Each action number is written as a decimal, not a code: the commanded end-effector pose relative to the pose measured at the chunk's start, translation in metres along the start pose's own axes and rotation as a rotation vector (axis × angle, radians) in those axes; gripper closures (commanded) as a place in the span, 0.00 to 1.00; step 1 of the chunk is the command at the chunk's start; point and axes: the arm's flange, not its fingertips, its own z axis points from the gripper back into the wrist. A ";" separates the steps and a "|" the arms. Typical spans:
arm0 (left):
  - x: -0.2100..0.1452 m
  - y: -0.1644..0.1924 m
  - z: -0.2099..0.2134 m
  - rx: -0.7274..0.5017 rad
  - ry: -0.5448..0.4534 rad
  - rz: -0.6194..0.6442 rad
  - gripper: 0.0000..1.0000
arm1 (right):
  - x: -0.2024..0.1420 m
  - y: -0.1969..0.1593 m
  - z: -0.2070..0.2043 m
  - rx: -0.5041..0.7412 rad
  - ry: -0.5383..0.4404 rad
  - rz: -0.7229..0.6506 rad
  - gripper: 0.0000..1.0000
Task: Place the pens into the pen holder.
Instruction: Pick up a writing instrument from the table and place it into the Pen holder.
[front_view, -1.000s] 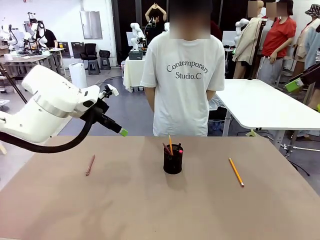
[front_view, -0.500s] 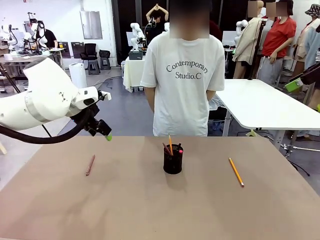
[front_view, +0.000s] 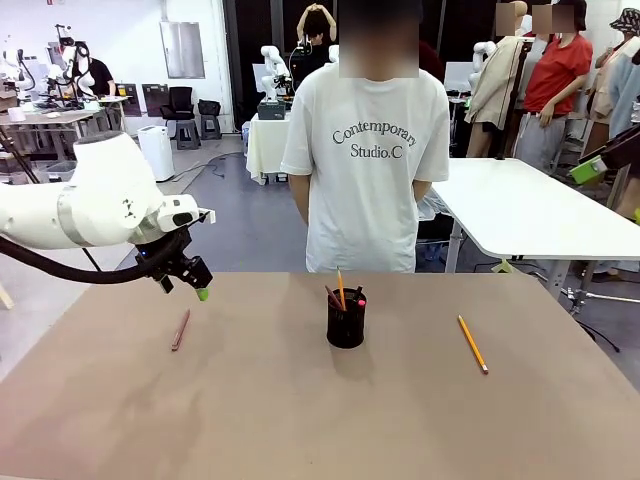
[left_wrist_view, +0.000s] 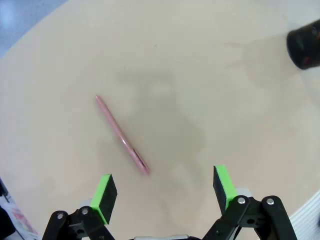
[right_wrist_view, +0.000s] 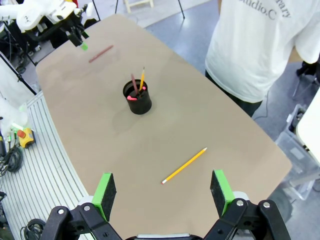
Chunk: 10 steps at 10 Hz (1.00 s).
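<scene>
Two pens lie loose on the table (front_view: 300, 420): reddish-brown pen (front_view: 180, 329) left of the pen holder (front_view: 346, 327), yellow pencil (front_view: 473, 344) to its right. Left end effector (left_wrist_view: 164, 186) open, empty, above the reddish-brown pen; right end effector (right_wrist_view: 163, 187) open, empty, high over the table.

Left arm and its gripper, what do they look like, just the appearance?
The left arm is glossy white with rounded segments and a grey ring at one joint; a thick black cable hangs under it. The left gripper is black, bolted linkages, with bright green pads.
</scene>
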 end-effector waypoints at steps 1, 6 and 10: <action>0.010 0.007 -0.009 -0.067 -0.090 0.018 0.00 | 0.001 0.000 0.000 0.001 -0.003 0.003 0.00; 0.000 0.000 0.000 0.000 0.000 0.000 0.00 | 0.001 0.000 0.000 0.001 -0.003 0.003 0.00; 0.024 0.030 -0.034 0.206 0.119 0.193 0.00 | 0.001 0.000 0.000 0.001 -0.003 0.003 0.00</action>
